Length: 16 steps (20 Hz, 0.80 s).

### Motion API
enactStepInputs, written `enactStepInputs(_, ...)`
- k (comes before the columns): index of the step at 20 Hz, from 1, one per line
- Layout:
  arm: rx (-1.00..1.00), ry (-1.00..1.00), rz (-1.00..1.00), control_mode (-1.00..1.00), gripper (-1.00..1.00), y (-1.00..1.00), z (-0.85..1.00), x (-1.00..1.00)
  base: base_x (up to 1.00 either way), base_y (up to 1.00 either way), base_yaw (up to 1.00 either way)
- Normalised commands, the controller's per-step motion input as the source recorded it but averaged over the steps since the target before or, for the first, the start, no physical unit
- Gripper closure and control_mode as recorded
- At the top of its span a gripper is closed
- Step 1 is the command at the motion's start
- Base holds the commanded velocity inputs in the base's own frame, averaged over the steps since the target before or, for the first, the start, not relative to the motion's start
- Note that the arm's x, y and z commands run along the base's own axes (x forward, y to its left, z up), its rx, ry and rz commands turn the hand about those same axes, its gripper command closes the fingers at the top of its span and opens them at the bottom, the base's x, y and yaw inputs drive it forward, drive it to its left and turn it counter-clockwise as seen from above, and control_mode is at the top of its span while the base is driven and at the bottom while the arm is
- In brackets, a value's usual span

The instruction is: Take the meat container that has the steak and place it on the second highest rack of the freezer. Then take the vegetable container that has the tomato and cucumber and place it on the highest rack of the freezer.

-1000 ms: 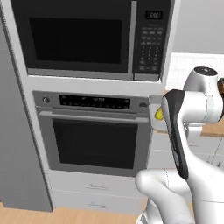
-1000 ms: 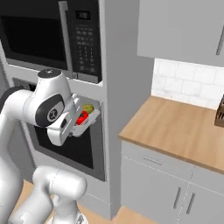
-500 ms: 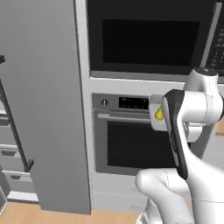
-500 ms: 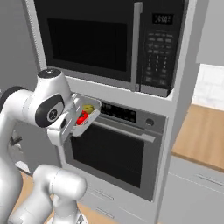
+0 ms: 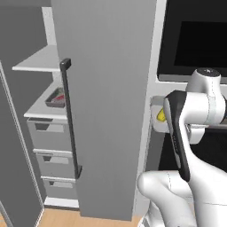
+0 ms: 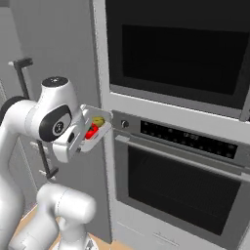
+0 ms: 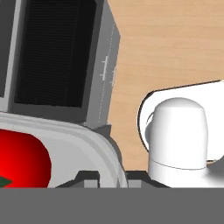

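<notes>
My gripper is shut on the rim of the pale vegetable container, held up in front of the arm. Inside it lie the round red tomato and the yellow-green cucumber. In the hand view the tomato sits just inside the tray rim pinched at my gripper. The freezer stands open to the left. The dark meat container with the red steak rests on its second shelf. The highest rack above it is bare.
The closed fridge door with its black bar handle stands between the arm and the shelves. Grey drawers sit under the shelves. Black-glass ovens fill the wall to the right. Wooden floor lies below.
The whole picture has slid from the ovens to the open freezer, so the base has moved left. The gripper keeps its hold on the vegetable container.
</notes>
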Motion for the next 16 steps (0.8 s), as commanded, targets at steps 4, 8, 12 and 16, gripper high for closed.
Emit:
enactStepInputs(4,0.00,0.00,0.00,1.00,1.00,0.00,0.00,0.00,0.00,0.92,-0.22)
enactStepInputs(8,0.00,0.00,0.00,1.00,1.00,0.00,0.00,0.00,0.00,0.76,-0.32)
enactStepInputs(12,0.00,0.00,0.00,1.00,1.00,0.00,0.00,0.00,0.01,0.79,-0.31)
enactStepInputs(16,0.00,0.00,0.00,1.00,1.00,0.00,0.00,0.00,0.06,0.52,-0.28)
